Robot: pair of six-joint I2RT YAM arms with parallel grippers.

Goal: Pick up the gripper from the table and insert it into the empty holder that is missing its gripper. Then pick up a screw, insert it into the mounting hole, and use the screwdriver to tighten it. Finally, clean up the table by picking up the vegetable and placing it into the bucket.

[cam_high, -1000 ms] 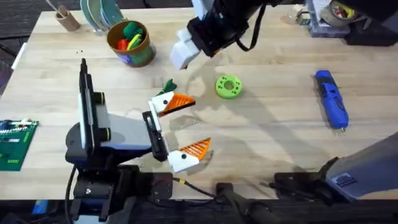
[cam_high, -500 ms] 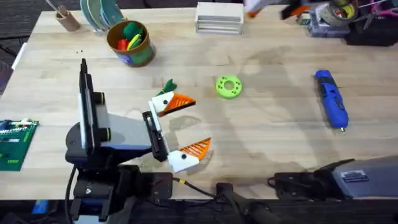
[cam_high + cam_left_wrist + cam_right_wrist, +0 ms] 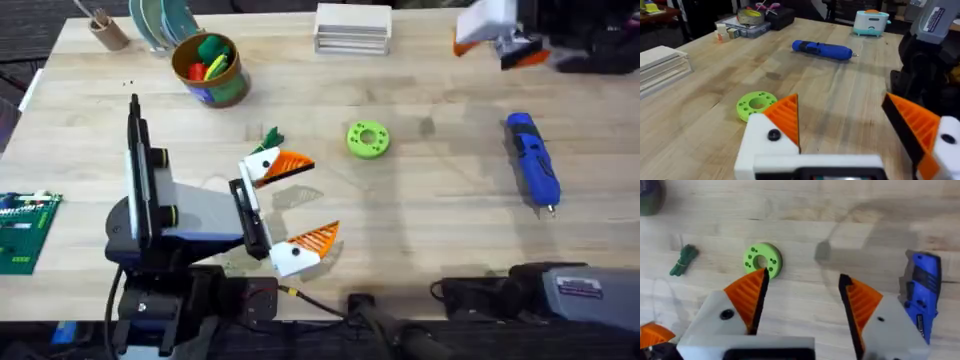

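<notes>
The bucket (image 3: pixel 210 70) stands well away from the left claw (image 3: pixel 290 205), which hangs released above the counter (image 3: pixel 440 220). Both of its white mounts (image 3: pixel 262 163) carry an orange pad (image 3: pixel 293 163), so the missing pad seems to be fitted. I can make out no screw. The vegetable (image 3: pixel 272 137) lies just beyond this claw's farther finger, nearly touching it. A reach for the vegetable could knock that finger or pinch the pad along with it. The green ring (image 3: pixel 367 139) lies between the two claws and could be taken for the vegetable. The right claw (image 3: pixel 490 30) hangs released high over the counter. The screwdriver (image 3: pixel 532 160) lies on the counter, to the right of this claw. Being round, it may roll or slip if gripped off-centre.
</notes>
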